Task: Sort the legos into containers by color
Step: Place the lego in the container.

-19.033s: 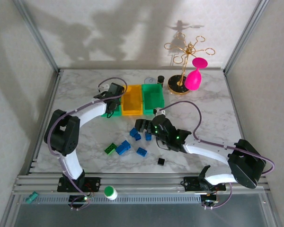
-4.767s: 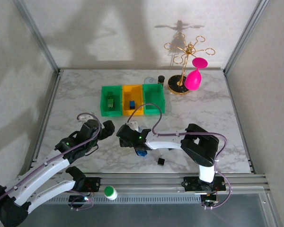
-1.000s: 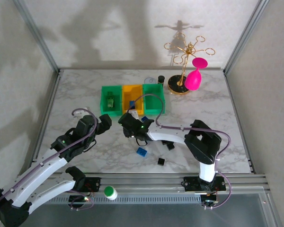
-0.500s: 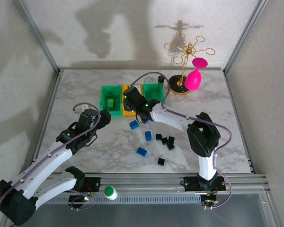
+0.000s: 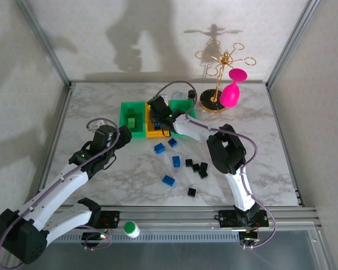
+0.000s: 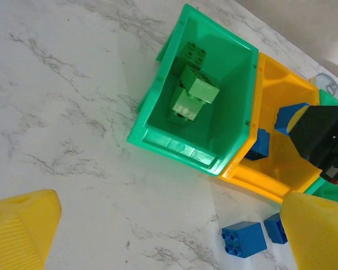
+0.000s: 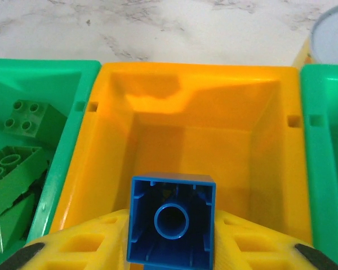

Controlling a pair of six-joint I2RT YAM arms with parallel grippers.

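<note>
My right gripper (image 5: 158,114) hovers over the yellow-orange bin (image 5: 153,133), shut on a blue lego (image 7: 172,216) held above the bin's floor (image 7: 203,135). Another blue lego (image 6: 260,145) lies inside that bin. The left green bin (image 5: 132,119) holds three green legos (image 6: 191,93). The right green bin (image 5: 184,112) stands beside the yellow one. My left gripper (image 5: 121,138) is open over bare marble in front of the left bin, its fingers (image 6: 22,225) spread wide. Several blue legos (image 5: 172,161) and several black legos (image 5: 196,167) lie scattered on the table.
A gold stand carrying a pink glass (image 5: 231,93) rises at the back right, with a small dark cylinder (image 5: 191,93) behind the bins. A green-and-white cap (image 5: 132,228) sits on the front rail. Two blue legos (image 6: 243,239) lie close to the yellow bin's front.
My right gripper carried a blue lego from the table's middle back over the yellow-orange bin. My left gripper moved up and away from the bins and opened wide.
</note>
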